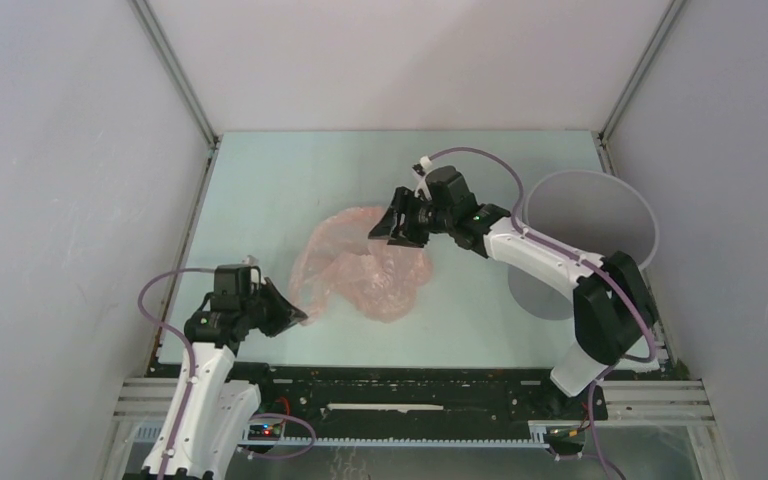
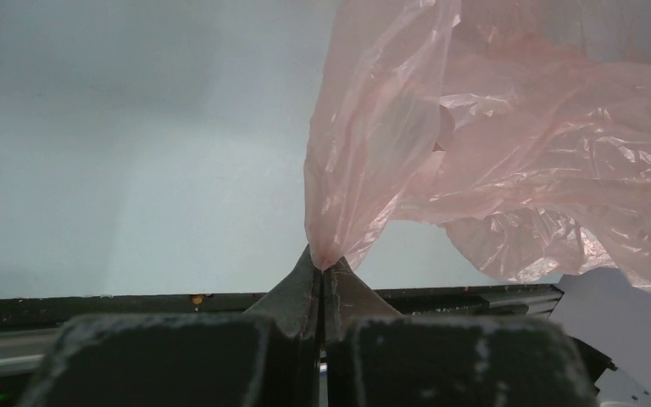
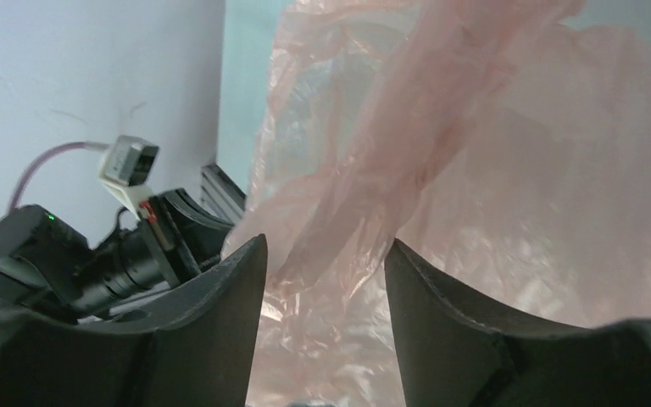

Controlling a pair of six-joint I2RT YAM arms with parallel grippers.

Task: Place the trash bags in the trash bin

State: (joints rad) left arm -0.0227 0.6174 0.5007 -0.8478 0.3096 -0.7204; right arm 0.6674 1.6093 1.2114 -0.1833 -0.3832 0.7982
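Observation:
The pale-pink trash bag [image 1: 365, 265] lies crumpled on the pale green table [image 1: 260, 190] in the middle. My left gripper [image 1: 298, 315] is shut on the bag's near-left corner; in the left wrist view the film [image 2: 441, 144] rises from the closed fingertips [image 2: 305, 280]. My right gripper [image 1: 385, 228] is open at the bag's far right edge. In the right wrist view the bag [image 3: 441, 161] fills the gap between the spread fingers [image 3: 229, 288]. The grey trash bin [image 1: 585, 235] stands at the right, behind the right arm.
White enclosure walls stand on the left, back and right. The black frame rail [image 1: 410, 385] runs along the near edge of the table. The left arm's wrist camera [image 3: 68, 254] shows in the right wrist view.

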